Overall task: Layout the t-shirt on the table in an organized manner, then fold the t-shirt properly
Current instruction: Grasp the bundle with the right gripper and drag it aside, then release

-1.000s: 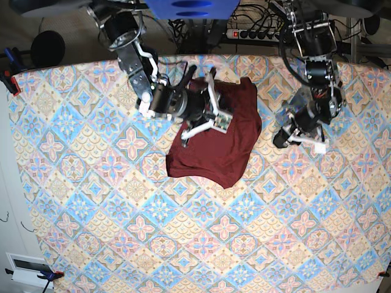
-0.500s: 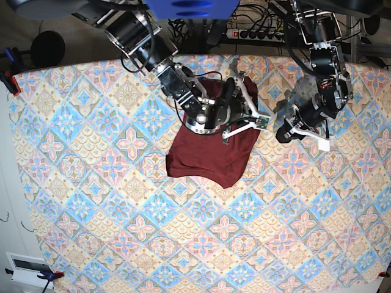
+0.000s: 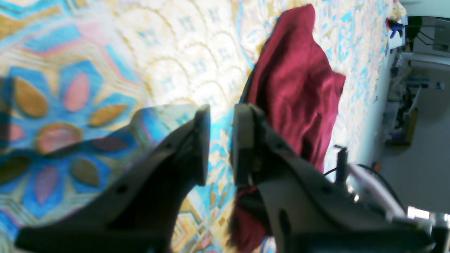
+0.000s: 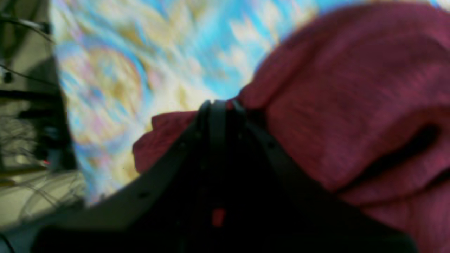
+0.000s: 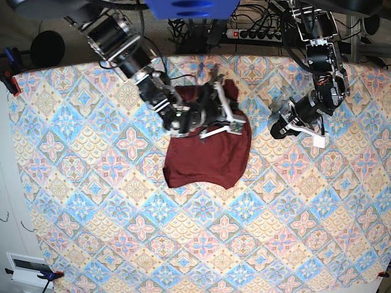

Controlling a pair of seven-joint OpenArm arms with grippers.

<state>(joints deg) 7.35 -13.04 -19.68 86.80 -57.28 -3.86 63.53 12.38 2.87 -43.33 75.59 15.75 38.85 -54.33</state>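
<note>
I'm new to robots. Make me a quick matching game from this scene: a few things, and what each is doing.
Things:
1. left gripper
2. right gripper
3. dark maroon knit t-shirt
4. table with pastel diamond-tile cloth

States:
A. crumpled, not laid flat
B. shut on fabric
C. slightly parted, holding nothing
D. lies under everything

Pairs: 1-C, 2-B, 3-A, 4-D

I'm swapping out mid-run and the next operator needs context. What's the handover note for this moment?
Right gripper: shut on an edge of the t-shirt, over its far side.
Left gripper: open a little, holding nothing, hanging over the table beside the shirt.
The shirt lies bunched in a rough heap near the table's far middle, sleeves not visible.
Done: one pinch taken.
Left: spread it flat, then all the folding.
</note>
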